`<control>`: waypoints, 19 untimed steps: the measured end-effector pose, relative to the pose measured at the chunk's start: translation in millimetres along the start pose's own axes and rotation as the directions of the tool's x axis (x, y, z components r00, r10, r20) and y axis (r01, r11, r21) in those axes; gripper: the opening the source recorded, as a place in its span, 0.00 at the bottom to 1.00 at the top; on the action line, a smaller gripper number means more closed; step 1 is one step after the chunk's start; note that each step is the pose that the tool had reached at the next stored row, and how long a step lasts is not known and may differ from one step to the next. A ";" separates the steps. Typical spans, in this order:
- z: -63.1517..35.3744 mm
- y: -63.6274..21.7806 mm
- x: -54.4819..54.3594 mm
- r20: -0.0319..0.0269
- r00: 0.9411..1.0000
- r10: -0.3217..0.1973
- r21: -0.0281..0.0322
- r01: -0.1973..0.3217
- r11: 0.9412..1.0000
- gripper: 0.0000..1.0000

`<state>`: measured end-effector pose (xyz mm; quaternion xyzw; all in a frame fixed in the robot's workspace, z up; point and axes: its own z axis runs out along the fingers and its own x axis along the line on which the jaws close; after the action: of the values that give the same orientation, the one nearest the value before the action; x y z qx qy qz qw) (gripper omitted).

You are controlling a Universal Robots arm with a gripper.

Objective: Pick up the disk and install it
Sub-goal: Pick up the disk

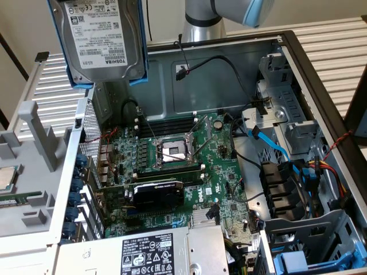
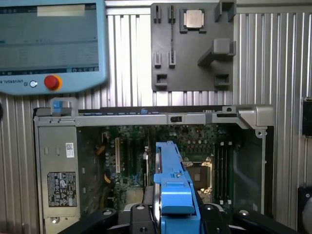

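Gripper: the black two-fingered gripper (image 2: 174, 218) is clamping the disk by both flanks of its carrier. The fingertips are running past the picture's edge, so the exact contact is hard to make out.
Disk: the disk (image 1: 103, 37), a flat rectangular silver-grey metal hard drive with a white printed label in a blue plastic carrier, is hanging in the gripper, clear of everything else. Its upper end is being cut off in the exterior view, and the wrist view is catching it edge-on, label hidden.
Case: the open grey metal computer case (image 1: 229, 74) is lying below the gripper.
Board: the green motherboard (image 1: 223, 172) is lying inside it, under the gripper. In the wrist view the held carrier is covering part of the square silver processor socket (image 1: 174, 150).
Power supply: the big grey metal power-supply box (image 1: 200, 252) with a black-and-white label is sitting below and to one side of the gripper, partly cut off, its print too small to read.
Tray: the dark grey plastic tray (image 2: 192, 63) is lying outside the case, well apart from the gripper, carrying a small square silver processor chip (image 2: 193, 18).
Pendant: the light blue teach pendant (image 2: 73, 78) with a red button is lying beside the tray, blurred and cut off.
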<state>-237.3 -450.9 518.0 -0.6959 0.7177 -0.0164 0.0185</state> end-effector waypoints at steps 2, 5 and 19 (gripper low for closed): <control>0.1 -2.8 8.1 0.000 1.000 0.000 0.000 0.000 1.000 0.37; 0.4 -10.4 18.1 0.000 1.000 0.000 -0.001 0.000 1.000 0.37; 3.0 -62.1 31.2 -0.008 1.000 -0.002 -0.019 0.002 1.000 0.37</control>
<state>-176.1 -484.0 518.0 -0.6966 0.7173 -0.0121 0.0090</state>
